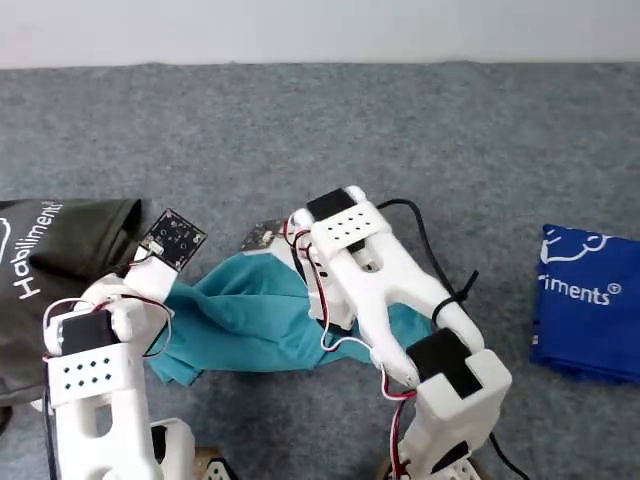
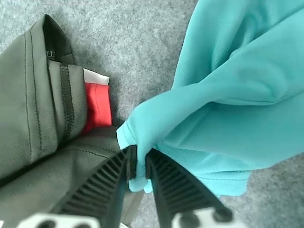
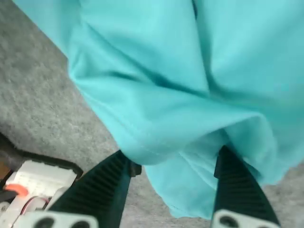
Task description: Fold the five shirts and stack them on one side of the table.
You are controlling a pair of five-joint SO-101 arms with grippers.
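We've got the crumpled shirt (image 1: 250, 320) midway on the surface (image 1: 400, 130), a second shirt (image 1: 60, 260) just left of it, a folded shirt (image 1: 590, 320) well off right.

Far half of the table (image 1: 320, 130) is bare carpet across the full width, so free passage there. The left side is blocked by the dark shirt (image 1: 60, 250), with red cloth (image 2: 97, 107) tucked under it, maybe another shirt. The teal shirt (image 1: 240, 315) bunches across the near middle between both arms. Left gripper (image 2: 140, 166) is pinched on its hem, just beside the dark shirt. Right gripper (image 3: 171, 175) is partly open, with teal fabric between the jaws. The blue shirt (image 1: 590, 305) sits at the right edge, a bare strip between it and the right arm (image 1: 400, 290).
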